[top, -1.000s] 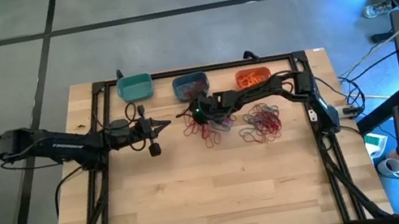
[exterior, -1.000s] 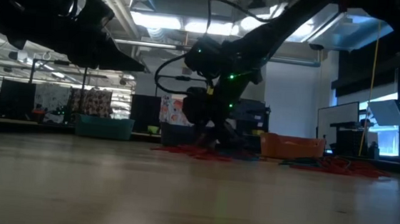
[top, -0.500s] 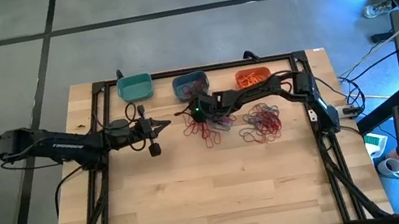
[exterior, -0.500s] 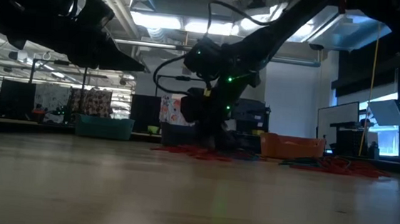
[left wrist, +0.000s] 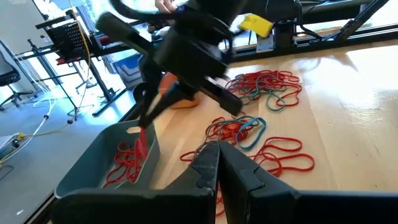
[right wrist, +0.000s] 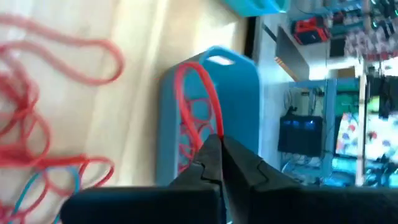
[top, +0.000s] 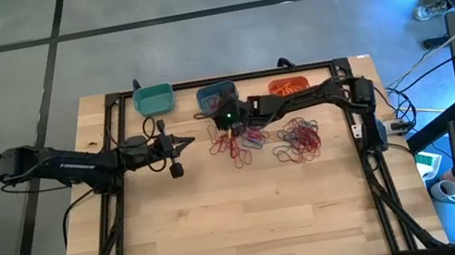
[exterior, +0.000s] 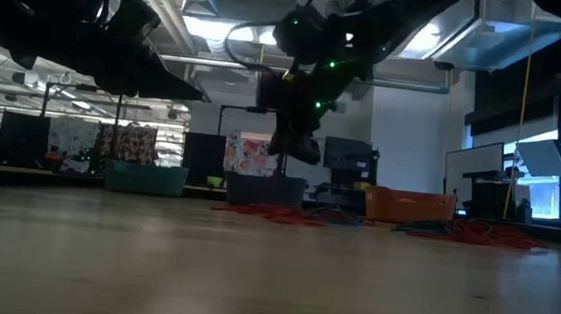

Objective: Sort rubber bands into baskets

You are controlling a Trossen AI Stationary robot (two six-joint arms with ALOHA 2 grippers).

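Hanging over the blue basket (top: 217,97), the right tool (top: 230,119) is pinched shut on a thin red rubber band (right wrist: 208,102). The basket lies just toward twelve o'clock from the tool, with its long side running from nine to three o'clock, so only a short move and a letting go seem to be needed. Red bands are already seen inside it. Two loose piles (top: 297,140) of soft, thin loops are spread on the wooden tabletop (top: 244,218). The teal basket (top: 153,98) and orange basket (top: 288,88) are smooth plastic bowls. The left tool (top: 185,140) is kept shut and empty, waiting at nine o'clock.
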